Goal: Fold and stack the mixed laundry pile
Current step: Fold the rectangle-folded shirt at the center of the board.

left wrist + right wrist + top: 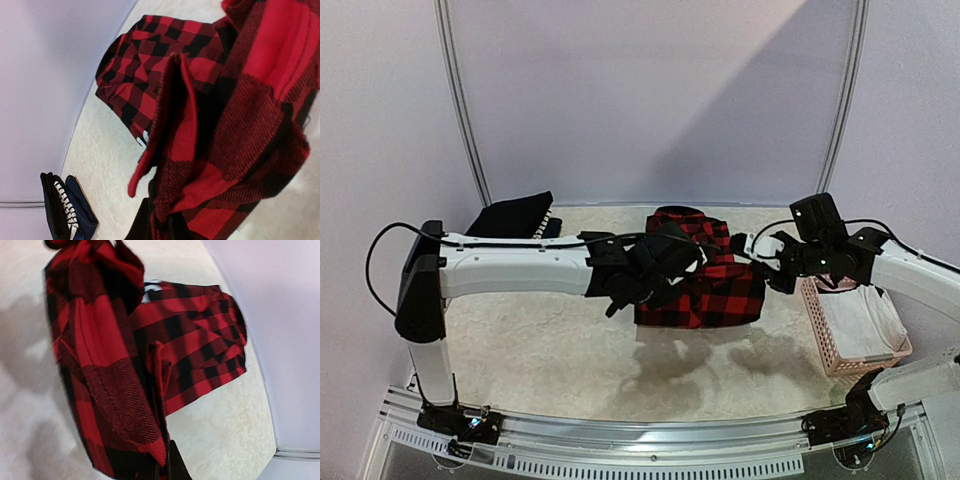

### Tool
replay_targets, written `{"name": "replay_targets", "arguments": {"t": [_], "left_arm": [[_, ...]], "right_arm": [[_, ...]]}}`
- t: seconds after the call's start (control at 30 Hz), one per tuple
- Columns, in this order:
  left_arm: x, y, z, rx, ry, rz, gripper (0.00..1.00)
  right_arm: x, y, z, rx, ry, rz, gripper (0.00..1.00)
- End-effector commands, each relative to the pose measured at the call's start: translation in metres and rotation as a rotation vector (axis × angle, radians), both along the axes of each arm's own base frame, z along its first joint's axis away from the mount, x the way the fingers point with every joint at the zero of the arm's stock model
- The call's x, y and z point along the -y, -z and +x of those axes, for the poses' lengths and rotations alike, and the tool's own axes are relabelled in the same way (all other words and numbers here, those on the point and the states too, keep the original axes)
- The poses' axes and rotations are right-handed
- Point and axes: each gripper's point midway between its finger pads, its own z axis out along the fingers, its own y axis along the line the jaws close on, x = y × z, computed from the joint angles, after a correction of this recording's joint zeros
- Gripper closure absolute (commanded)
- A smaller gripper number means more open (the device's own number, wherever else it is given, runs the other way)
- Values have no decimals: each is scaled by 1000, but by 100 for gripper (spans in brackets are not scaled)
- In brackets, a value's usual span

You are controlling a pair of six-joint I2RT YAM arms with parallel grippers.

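Two arms meet over the middle of the desk (540,340), the left arm (520,265) reaching in from the left side and the right arm (910,270) from the right. Between them lies the red-and-black plaid flannel shirt (705,285), near the back of the desk. One part of it is spread flat on the surface and the near part is raised off it.

In the left wrist view, the left fingers (142,227) show only as a dark sliver at the bottom edge. They are closed on a folded ridge of the shirt (175,150), which stands up from them close to the camera. In the right wrist view, the right fingers (175,467) also pinch the plaid cloth (100,340) (its hem runs straight down into them), and the cloth hangs in a thick bunch.

The navy and black folded clothes (515,215) rest at the back left corner, well apart from the shirt; a white striped piece is between their layers (67,207). A pink basket (817,330) stands at the right edge of the desk with a white garment (865,315) inside.
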Motion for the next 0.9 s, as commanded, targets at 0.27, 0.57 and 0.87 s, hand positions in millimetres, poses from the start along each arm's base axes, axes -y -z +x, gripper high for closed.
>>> {"name": "replay_targets", "arguments": {"t": [0.27, 0.57, 0.87], "left_arm": [[-4, 25, 146, 25, -187, -59, 100], [-9, 73, 206, -42, -259, -103, 87], [-17, -2, 204, 22, -278, -234, 25]], "right_arm": [[-7, 5, 157, 17, 283, 130, 100], [-25, 85, 209, -142, 304, 59, 94], [-13, 52, 202, -202, 389, 152, 51]]}}
